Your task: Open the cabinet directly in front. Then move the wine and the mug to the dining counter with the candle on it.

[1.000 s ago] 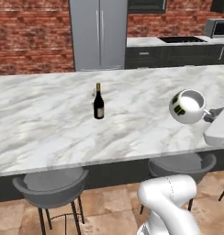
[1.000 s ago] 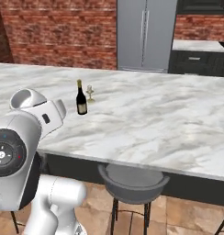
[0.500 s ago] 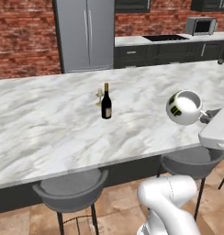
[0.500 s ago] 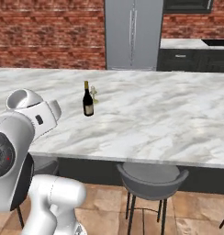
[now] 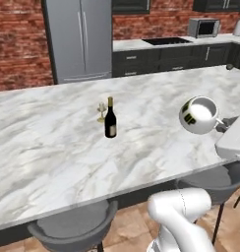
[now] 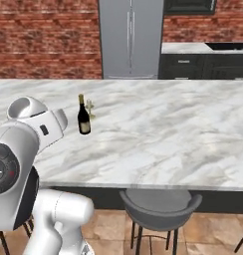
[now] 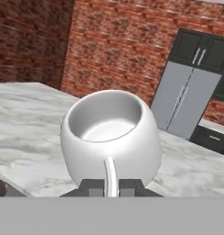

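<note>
The white arm's gripper [image 7: 112,187] holds the mug [image 5: 199,115] up in the air over the near-right part of the dining counter [image 5: 53,147], jaws pinched tight on the cup's thin handle, as the hand view shows: the two dark fingertips [image 7: 92,187] sit either side of the pale handle strip, w/ the mug's open mouth facing the camera and its inside bare. In the left base view the mug is roughly upright, somewhat tilted, mouth mostly up, dark & yellow-green mark visible on its left flank; it hangs clear of the marble, not touching it. The wine [image 5: 110,118] stands upright on the white-grey veined top, roughly mid-counter, well apart from the mug and to its left. Just beside the bottle, on its far side, stands the small gold candle [image 5: 101,111]; whether the two touch cannot be told at this res. From the right base view the same pair appear at centre-left, bottle [image 6: 83,116] in front and candle [image 6: 89,107] just behind-right, w/ the robot's white upper body bulking in the lower left. Round grey stools [image 6: 160,209] tuck under the counter's near edge. Beyond the counter: a grey steel refrigerator [image 5: 80,38] against a red-brick wall, dark base cabinets to its right, and a microwave [image 5: 203,27] on the back counter.
</note>
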